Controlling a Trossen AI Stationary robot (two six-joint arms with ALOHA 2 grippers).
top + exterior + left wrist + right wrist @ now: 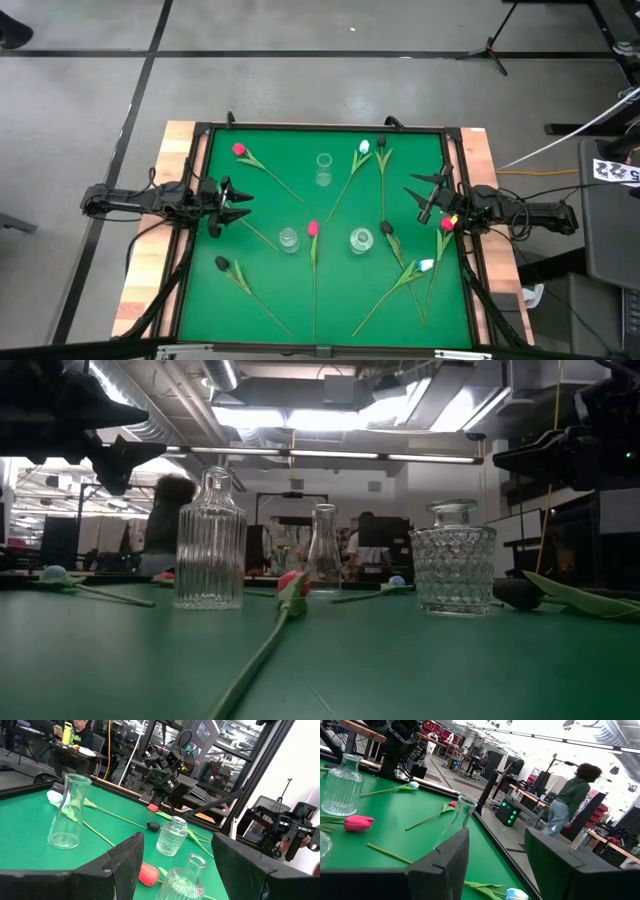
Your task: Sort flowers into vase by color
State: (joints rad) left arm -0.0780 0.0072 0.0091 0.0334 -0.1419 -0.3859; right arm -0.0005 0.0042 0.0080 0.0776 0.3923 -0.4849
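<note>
Three clear glass vases stand mid-table: a tall slim one (323, 170), a ribbed one (289, 240) and a faceted one (361, 240). Tulips lie flat on the green mat around them: a pink one (240, 150), a red one (313, 229) between the two near vases, white ones (364, 147) (427, 266), dark ones (386, 228) (222, 263). Another red head (446, 224) shows beside my right arm's wrist. My left gripper (240, 203) hovers open at the table's left side. My right gripper (418, 200) hovers open at the right side. Neither touches anything.
A raised dark frame (320, 127) borders the mat, with wooden table edge (150, 270) outside it. Long stems (270, 178) cross the mat between the vases. Beyond the table the room holds desks, stands and a person (562, 810). A tulip stem lies at the near middle (340, 310).
</note>
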